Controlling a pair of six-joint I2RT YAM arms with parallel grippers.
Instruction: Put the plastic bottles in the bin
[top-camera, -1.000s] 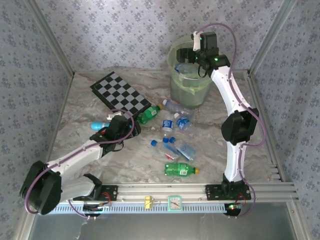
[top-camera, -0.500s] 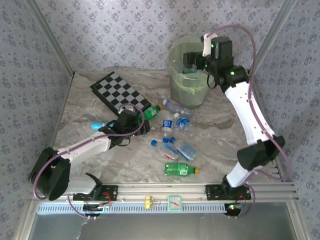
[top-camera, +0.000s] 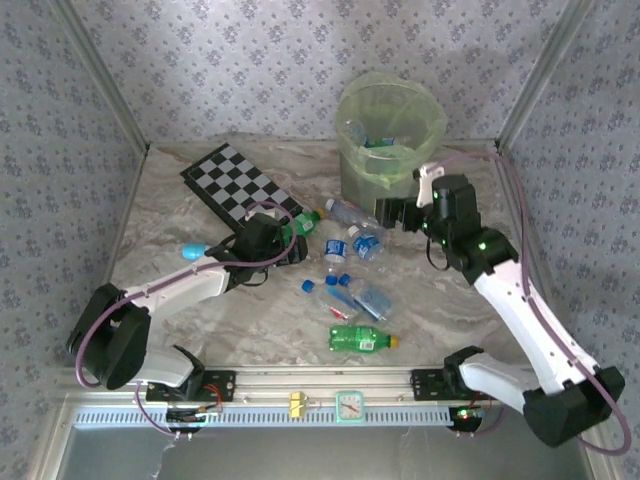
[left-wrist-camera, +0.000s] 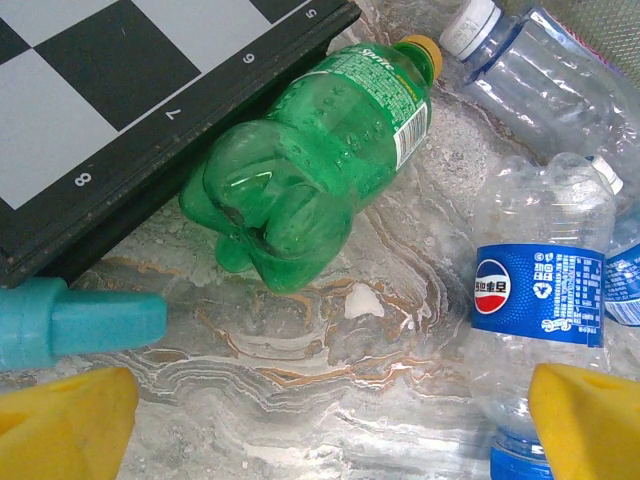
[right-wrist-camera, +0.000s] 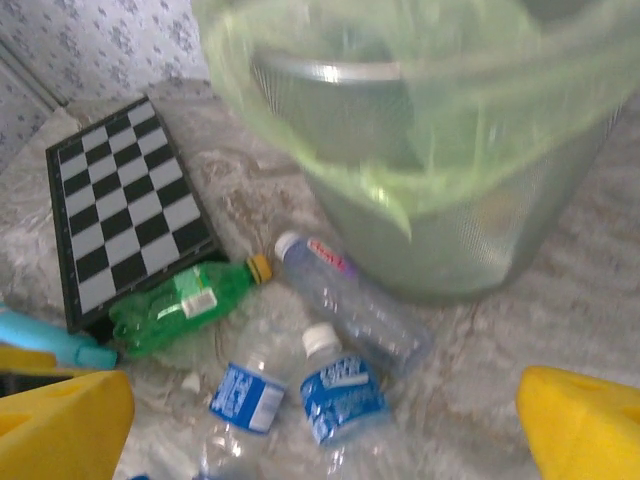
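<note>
Nearest the arm bases, a green bottle (top-camera: 362, 339) lies flat with its long axis running left to right, its yellow cap toward the right and bare marble all around it. Just beyond, a loose cluster of clear blue-capped bottles (top-camera: 350, 292) lies at mixed angles, some touching.

Farther in, the left gripper (left-wrist-camera: 322, 428) hangs with its yellow fingers (left-wrist-camera: 62, 424) spread wide and nothing between them. It is over a second green bottle (left-wrist-camera: 312, 165), which lies on its side with its base toward the gripper and its cap pointing away. That bottle's flank presses against the edge of the checkered board (top-camera: 240, 186). A teal stick (left-wrist-camera: 80, 322) lies beside one fingertip, and a clear bottle with a blue label (left-wrist-camera: 540, 290) is near the other.

The right gripper (top-camera: 386, 213) is likewise wide apart and empty, high near the bin's near wall, above a clear white-capped bottle (right-wrist-camera: 340, 390). The bin (top-camera: 390, 150) stands upright at the far edge with its mouth open and a bluish bottle shape inside. Open tabletop lies to its right.
</note>
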